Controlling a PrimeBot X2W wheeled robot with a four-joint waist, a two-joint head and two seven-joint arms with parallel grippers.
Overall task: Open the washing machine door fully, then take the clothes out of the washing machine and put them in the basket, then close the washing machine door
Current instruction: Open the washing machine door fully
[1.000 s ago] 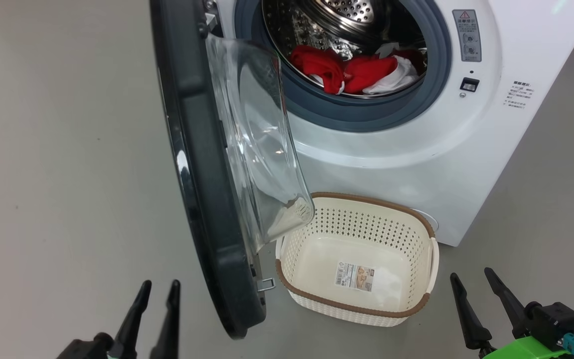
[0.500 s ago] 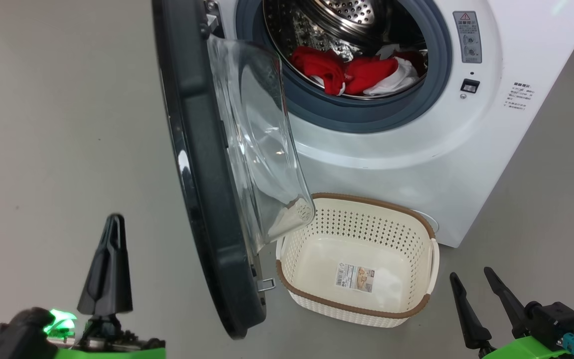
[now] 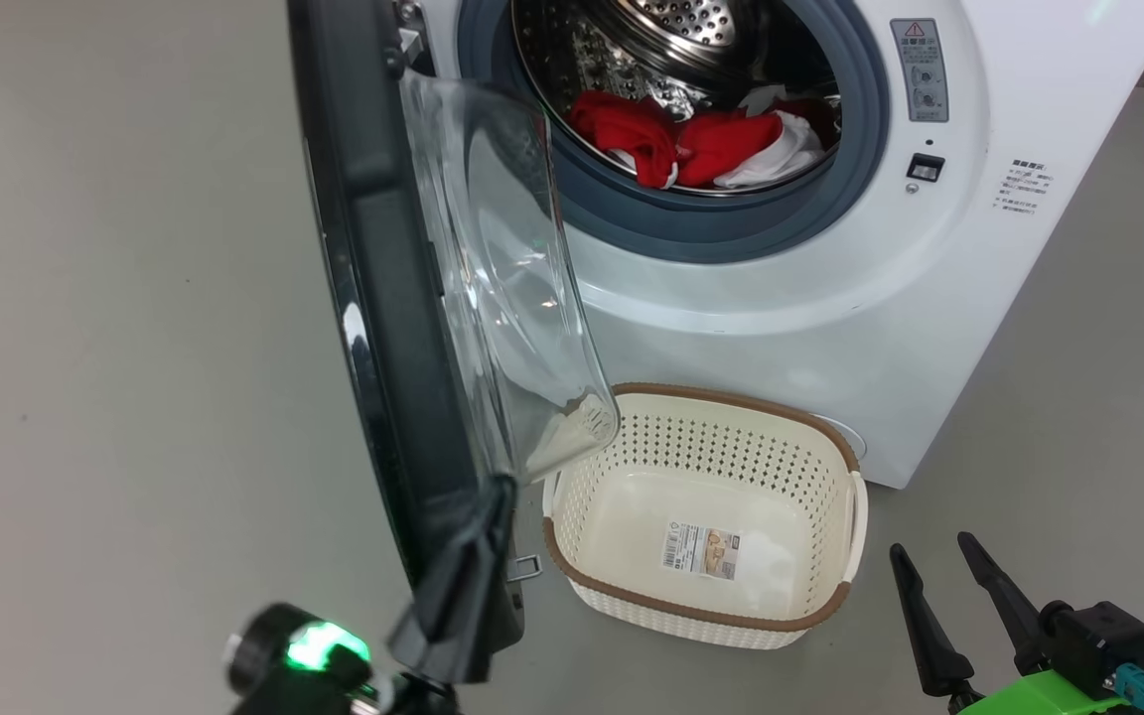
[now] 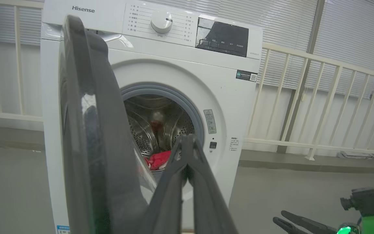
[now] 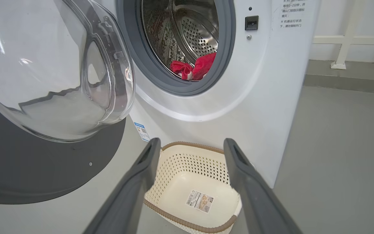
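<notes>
The washing machine door (image 3: pixel 363 298) stands partly open, its black rim edge-on and its glass bowl (image 3: pixel 502 278) facing the drum. My left gripper (image 3: pixel 498 492) is shut with nothing in it. Its tip lies beside the door's lower inner edge; contact is unclear. In the left wrist view the shut fingers (image 4: pixel 187 152) rise just right of the door (image 4: pixel 86 130). Red and white clothes (image 3: pixel 691 144) lie in the drum of the washing machine (image 3: pixel 830 298). The cream basket (image 3: pixel 731 616) sits empty on the floor before it. My right gripper (image 3: pixel 929 543) is open, right of the basket.
The right wrist view looks between open fingers (image 5: pixel 148 156) over the basket (image 5: pixel 187 162) to the clothes (image 5: pixel 193 68) and door glass (image 5: pixel 54 71). Grey floor stretches left and right of the machine. A white railing (image 4: pixel 304 97) runs behind it.
My left gripper has shut and swung right and up to the door's lower edge. The camera has shifted slightly. The right gripper, door, basket and clothes stay put.
</notes>
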